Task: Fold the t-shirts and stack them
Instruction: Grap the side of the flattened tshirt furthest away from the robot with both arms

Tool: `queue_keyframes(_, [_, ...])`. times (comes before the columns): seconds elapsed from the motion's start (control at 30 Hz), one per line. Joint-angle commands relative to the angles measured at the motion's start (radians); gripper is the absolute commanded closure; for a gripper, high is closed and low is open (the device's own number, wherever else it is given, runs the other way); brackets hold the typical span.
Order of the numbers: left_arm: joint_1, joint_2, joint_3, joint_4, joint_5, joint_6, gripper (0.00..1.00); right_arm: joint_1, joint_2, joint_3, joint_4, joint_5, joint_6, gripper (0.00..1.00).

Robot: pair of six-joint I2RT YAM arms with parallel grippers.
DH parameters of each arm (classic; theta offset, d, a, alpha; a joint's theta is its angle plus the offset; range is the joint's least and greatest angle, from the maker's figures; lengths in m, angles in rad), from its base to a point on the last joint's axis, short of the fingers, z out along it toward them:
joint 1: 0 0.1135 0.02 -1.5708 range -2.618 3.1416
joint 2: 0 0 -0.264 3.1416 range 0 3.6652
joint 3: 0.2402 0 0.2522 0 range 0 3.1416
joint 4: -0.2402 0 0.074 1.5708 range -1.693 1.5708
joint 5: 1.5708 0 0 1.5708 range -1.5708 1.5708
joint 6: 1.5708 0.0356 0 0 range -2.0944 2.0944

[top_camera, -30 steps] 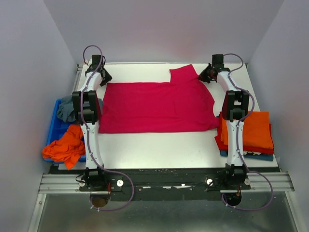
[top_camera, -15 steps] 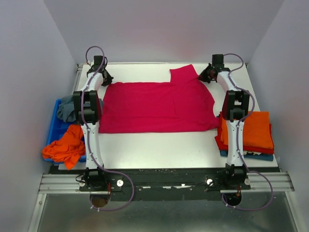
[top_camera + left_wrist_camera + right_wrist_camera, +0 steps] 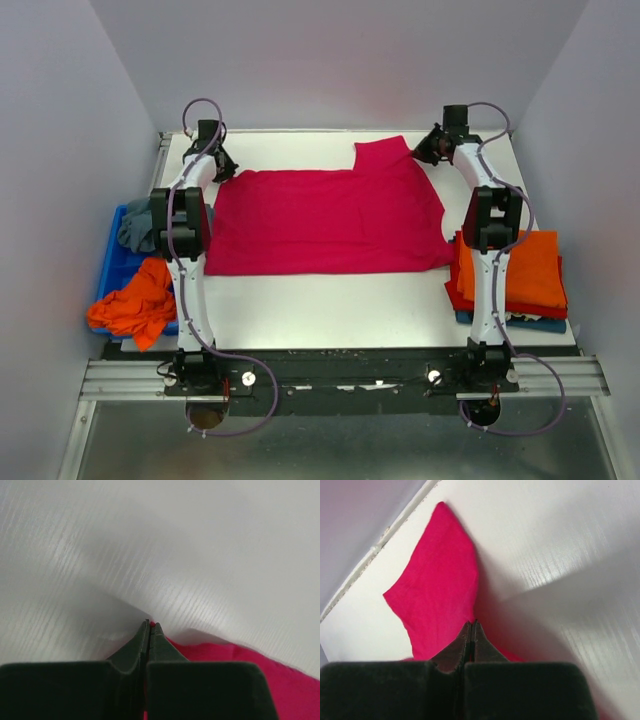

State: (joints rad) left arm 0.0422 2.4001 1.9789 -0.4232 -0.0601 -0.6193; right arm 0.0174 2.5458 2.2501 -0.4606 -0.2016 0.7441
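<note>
A crimson t-shirt (image 3: pixel 325 220) lies spread flat across the middle of the white table (image 3: pixel 330 300), one sleeve poking toward the back. My left gripper (image 3: pixel 222 170) is shut on the shirt's back left corner; in the left wrist view the jaws (image 3: pixel 150 625) pinch crimson cloth (image 3: pixel 240 665). My right gripper (image 3: pixel 424 155) is shut on the shirt's back right edge beside the sleeve (image 3: pixel 437 592), with cloth between the closed fingertips (image 3: pixel 472 624). A stack of folded t-shirts, orange on top (image 3: pixel 530 268), sits at the right edge.
A blue bin (image 3: pixel 118 270) at the table's left edge holds a crumpled orange shirt (image 3: pixel 135 305) and a grey one (image 3: pixel 137 225). The back wall stands close behind both grippers. The table's back edge (image 3: pixel 380 545) runs just past the sleeve.
The left gripper has closed and shifted a little sideways, and the right gripper has risen a little. The shirt lies almost where it was, its back right edge lifted slightly.
</note>
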Motion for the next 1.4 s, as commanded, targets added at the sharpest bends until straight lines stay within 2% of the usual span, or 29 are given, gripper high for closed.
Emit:
queue_keyframes(0.0, [-0.010, -0.108, -0.086, 0.049, -0.026, 0.013, 1.00, -0.010, -0.079, -0.033, 0.017, -0.018, -0.020, 0.99])
queue_keyframes(0.6, [-0.001, -0.274, -0.241, 0.083, -0.172, 0.081, 1.00, -0.011, -0.254, -0.231, 0.013, -0.051, -0.052, 0.99])
queue_keyframes(0.93, [-0.001, -0.415, -0.466, 0.199, -0.181, 0.063, 1.00, -0.011, -0.438, -0.455, 0.026, -0.036, -0.077, 0.99])
queue_keyframes(1.37, [-0.001, -0.573, -0.635, 0.259, -0.247, 0.046, 1.00, -0.010, -0.619, -0.687, 0.039, -0.033, -0.104, 0.99])
